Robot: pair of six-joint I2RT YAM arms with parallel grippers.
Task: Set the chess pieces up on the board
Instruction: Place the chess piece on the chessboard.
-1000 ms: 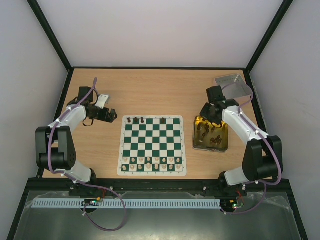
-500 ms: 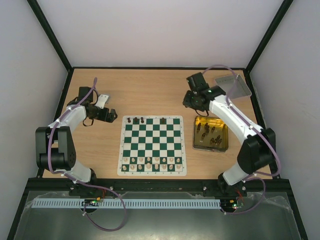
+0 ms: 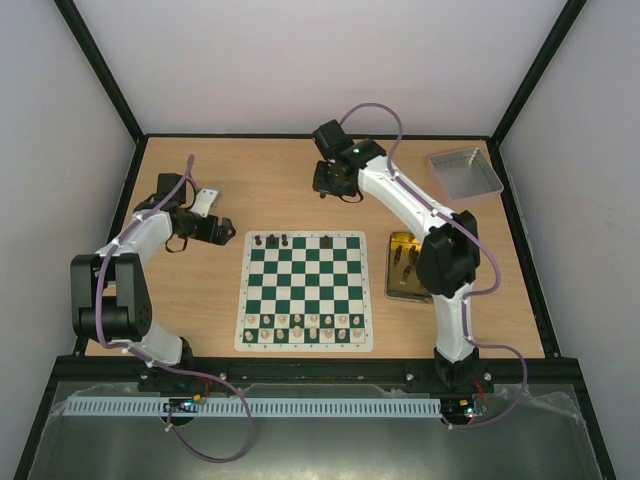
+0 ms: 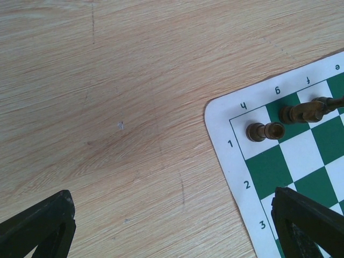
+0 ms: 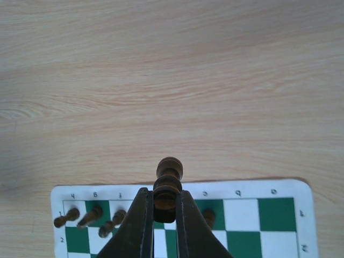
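The green and white board (image 3: 305, 291) lies mid-table. Several dark pieces (image 3: 273, 240) stand on its far row, pale pieces on its near row. My right gripper (image 3: 335, 182) is over the bare table beyond the board's far edge. In the right wrist view it (image 5: 162, 210) is shut on a dark chess piece (image 5: 167, 185), held above the bare table. My left gripper (image 3: 222, 233) hangs left of the board's far left corner. Its fingers (image 4: 40, 228) are wide apart and empty. The left wrist view shows the board corner (image 4: 279, 156) with dark pieces (image 4: 264, 131).
A gold tin (image 3: 408, 268) with more dark pieces lies right of the board, partly behind my right arm. A grey tray (image 3: 465, 172) sits at the far right corner. A small white plate is fixed to my left arm.
My right arm has swung from the gold tin to the left and farther back, carrying a dark piece. The left arm has not moved.
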